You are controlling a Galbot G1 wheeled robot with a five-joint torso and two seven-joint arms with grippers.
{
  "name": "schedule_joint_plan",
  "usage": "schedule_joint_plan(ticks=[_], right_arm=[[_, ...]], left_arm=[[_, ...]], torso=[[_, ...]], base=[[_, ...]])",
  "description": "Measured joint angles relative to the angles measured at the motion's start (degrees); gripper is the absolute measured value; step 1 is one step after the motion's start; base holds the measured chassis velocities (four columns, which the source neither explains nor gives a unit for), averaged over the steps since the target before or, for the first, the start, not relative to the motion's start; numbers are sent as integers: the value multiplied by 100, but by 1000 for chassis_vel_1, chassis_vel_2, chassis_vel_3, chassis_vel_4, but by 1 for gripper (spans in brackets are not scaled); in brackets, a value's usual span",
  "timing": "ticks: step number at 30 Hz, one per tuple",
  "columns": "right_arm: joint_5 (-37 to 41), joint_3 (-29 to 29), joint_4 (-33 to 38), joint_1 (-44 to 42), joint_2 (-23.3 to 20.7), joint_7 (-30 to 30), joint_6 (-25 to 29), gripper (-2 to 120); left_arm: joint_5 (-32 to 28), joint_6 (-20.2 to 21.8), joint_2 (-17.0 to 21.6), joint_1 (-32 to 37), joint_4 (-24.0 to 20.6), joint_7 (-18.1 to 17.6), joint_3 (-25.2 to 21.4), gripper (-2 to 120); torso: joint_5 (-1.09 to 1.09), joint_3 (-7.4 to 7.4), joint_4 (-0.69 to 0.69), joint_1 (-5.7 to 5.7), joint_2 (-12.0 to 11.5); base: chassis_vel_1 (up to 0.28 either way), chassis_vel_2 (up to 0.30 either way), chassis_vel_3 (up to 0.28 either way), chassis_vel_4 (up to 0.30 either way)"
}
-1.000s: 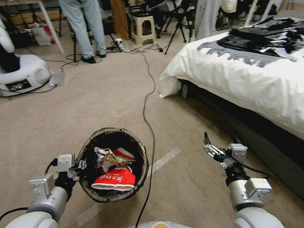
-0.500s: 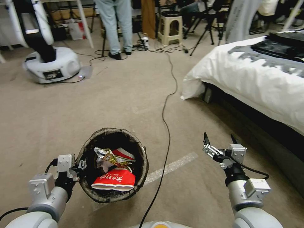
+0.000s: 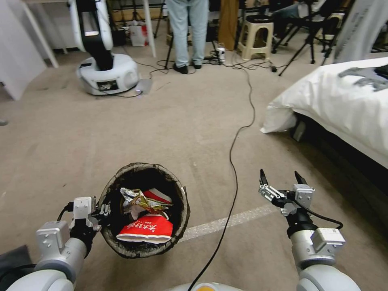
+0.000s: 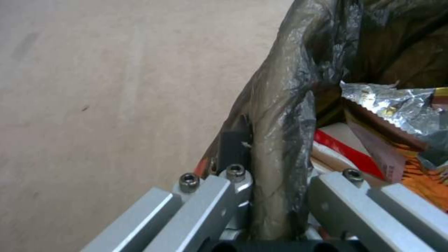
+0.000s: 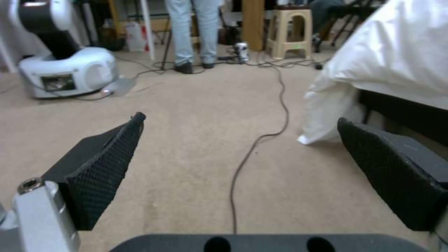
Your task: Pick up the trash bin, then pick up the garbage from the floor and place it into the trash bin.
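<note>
Crinkly dark plastic lines the small round trash bin [image 3: 144, 210], whose rim the left gripper [image 3: 102, 211] pinches between its fingers, carrying it off the beige carpet floor [image 3: 121, 133] so litter can drop in. Inside lie a red-and-white paper cup [image 3: 146, 230] and crumpled foil wrapper [image 3: 135, 201]. Well to its right, the right gripper [image 3: 281, 180] hovers, spread and empty.

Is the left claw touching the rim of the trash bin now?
Touching. In the left wrist view the left claw is shut on the bag-covered rim of the trash bin, one finger on each side.
</note>
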Motion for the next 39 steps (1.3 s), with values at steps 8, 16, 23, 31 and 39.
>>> schedule_joint_plan(ticks=[8,16,23,31,39], right_arm=[[2,-1,0,-1,1,11,0,100],[1,-28,-13,0,-6,19,8,100],[-18,-75,-21,7,-9,34,9,100],[-27,-96,-19,-1,-6,53,-10,100],[-35,-196,-76,83,-36,55,-79,100]], left_arm=[[4,0,-1,1,0,0,1,0],[43,-46,3,-3,0,0,12,0],[84,-24,25,-3,0,-19,31,0],[44,70,167,-75,0,-56,120,0],[-300,284,268,-120,0,-228,201,0]], torso=[[0,0,0,0,0],[0,0,0,0,0],[0,0,0,0,0],[0,0,-1,0,0],[0,0,0,0,0]], base=[[95,91,87,85],[77,85,89,83],[40,47,53,55],[0,0,0,0],[0,0,0,0]])
